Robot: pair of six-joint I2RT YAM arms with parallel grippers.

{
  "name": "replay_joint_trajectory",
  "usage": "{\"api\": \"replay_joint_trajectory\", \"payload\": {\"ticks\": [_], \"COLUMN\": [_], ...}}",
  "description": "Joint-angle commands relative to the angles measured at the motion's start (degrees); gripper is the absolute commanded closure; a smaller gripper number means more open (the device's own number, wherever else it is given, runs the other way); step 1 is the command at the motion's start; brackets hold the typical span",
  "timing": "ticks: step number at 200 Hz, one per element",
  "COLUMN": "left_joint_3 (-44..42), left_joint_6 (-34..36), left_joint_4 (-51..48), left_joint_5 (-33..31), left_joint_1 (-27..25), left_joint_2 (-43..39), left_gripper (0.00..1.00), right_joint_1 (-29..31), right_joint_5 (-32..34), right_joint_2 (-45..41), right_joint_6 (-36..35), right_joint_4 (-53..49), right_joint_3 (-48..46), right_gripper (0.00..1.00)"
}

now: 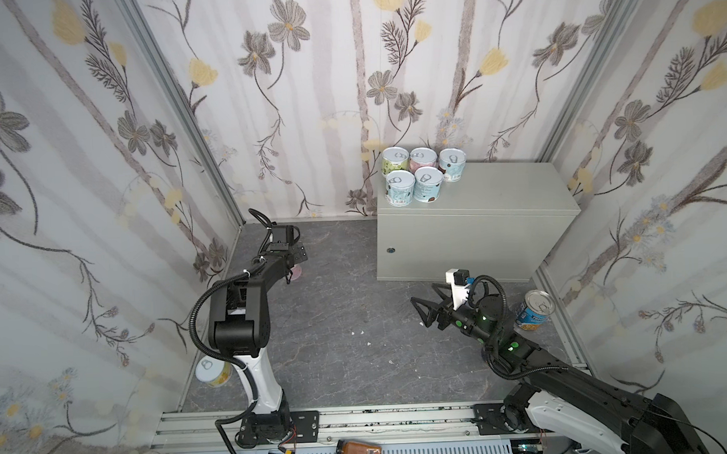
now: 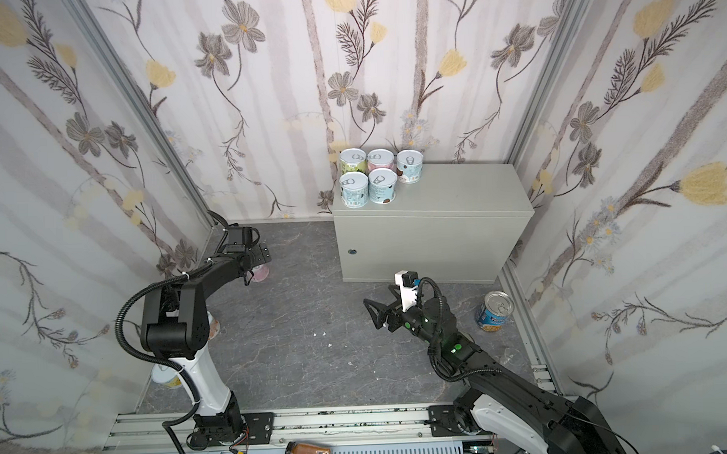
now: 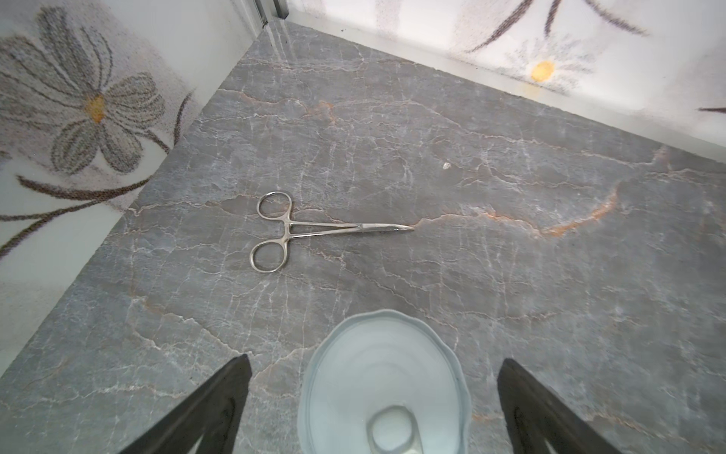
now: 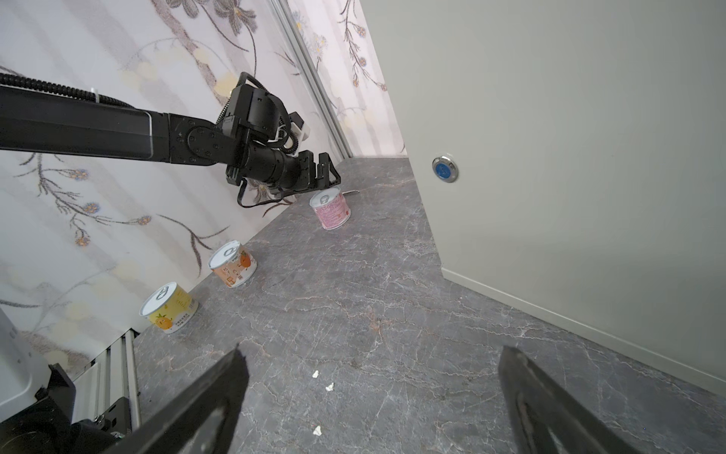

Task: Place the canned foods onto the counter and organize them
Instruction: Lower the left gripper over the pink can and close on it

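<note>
In both top views, shows five canned foods [image 1: 419, 174] packed into the far left corner of the counter [image 1: 498, 198] with the rest of its top bare, a blue-labelled can [image 1: 534, 310] upright on the floor [image 1: 348, 320] by the right wall, and open floor between the arms. From the left wrist, adds forceps [image 3: 314, 230] near the wall corner and the left end effector [image 3: 373, 363] spread wide astride a can lid [image 3: 383, 385], clear of it. From the right wrist, reveals a pink can [image 4: 332, 208], an orange can [image 4: 231, 263] and a yellow can [image 4: 169, 308] along the left wall, and the right end effector [image 4: 373, 353] spread wide, empty, over bare floor.
</note>
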Motion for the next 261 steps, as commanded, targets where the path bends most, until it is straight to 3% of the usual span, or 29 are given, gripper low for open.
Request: {"api": "replay_joint_trajectory", "payload": {"ticks": [1,85,180,261], "left_joint_3": [2.6,4.4,0.9,-1.6], "left_joint_6": [0.9,0.6,-0.8,-1.0], "left_joint_4": [2.7,5.8,6.8,6.6], "left_joint_5": [0.6,0.3,0.1,0.6], "left_joint_1": [0.2,0.2,0.2,0.1], "left_joint_2": [2.3,8.1,5.7,4.4], "left_gripper": [0.0,0.03,0.12,0.34], "right_joint_1": [0.2,0.4,0.5,0.7], "right_joint_5": [-1.2,-2.4,-2.5,-2.3], "right_joint_2": [2.1,7.2,7.3,6.6], "right_joint_6": [0.5,0.4,0.3,0.0], "right_joint_4": [5.0,6.1,6.1,5.5], "right_joint_3": [0.1,1.2,0.9,0.9], "right_gripper": [0.0,0.0,0.0,0.0]}}
